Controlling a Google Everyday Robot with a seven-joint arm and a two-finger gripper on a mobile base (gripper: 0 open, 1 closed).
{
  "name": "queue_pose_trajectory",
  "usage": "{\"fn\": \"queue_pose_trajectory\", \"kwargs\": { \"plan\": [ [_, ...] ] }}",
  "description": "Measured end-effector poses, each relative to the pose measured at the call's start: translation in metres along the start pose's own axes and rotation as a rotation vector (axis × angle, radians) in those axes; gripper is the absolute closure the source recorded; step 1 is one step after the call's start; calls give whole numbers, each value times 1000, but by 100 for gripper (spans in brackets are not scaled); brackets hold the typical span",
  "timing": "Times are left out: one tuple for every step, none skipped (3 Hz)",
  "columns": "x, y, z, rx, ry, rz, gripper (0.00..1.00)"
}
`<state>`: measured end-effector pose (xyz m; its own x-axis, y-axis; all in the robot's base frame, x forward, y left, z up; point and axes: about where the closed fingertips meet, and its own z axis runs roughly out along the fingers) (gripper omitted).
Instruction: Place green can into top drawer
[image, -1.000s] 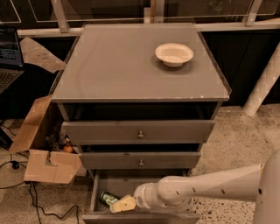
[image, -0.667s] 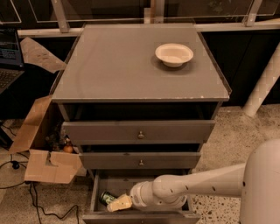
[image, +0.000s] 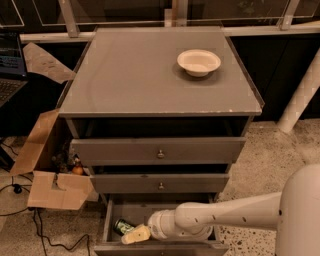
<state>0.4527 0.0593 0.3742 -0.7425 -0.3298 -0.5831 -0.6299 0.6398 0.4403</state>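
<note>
The green can (image: 121, 226) lies on its side in the open bottom drawer (image: 112, 214), at its left. My gripper (image: 135, 234) reaches into that drawer from the right on the white arm (image: 225, 217), its pale tip just right of the can and close against it. The top drawer (image: 110, 150), the broadest grey front with a round metal knob (image: 160, 154), is pulled partly out under the cabinet top. Its inside is dark and hidden from here.
A white bowl (image: 198, 62) sits on the grey cabinet top (image: 140, 75). The narrower middle drawer front (image: 125, 183) is slightly out. An open cardboard box (image: 55, 187) and cables lie on the floor at left. A white post (image: 300, 100) stands at right.
My gripper has shifted slightly left toward the can, and the arm's near end has grown larger at the right edge. The can has not moved.
</note>
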Motion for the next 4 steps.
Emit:
{"fn": "queue_pose_trajectory", "kwargs": {
  "plan": [
    [-6,-5,24,-56,-4,-62,0],
    [-47,-16,79,-99,15,-179,0],
    [-47,-16,79,-99,15,-179,0],
    [-48,-3,90,-101,27,-195,0]
  ]
}}
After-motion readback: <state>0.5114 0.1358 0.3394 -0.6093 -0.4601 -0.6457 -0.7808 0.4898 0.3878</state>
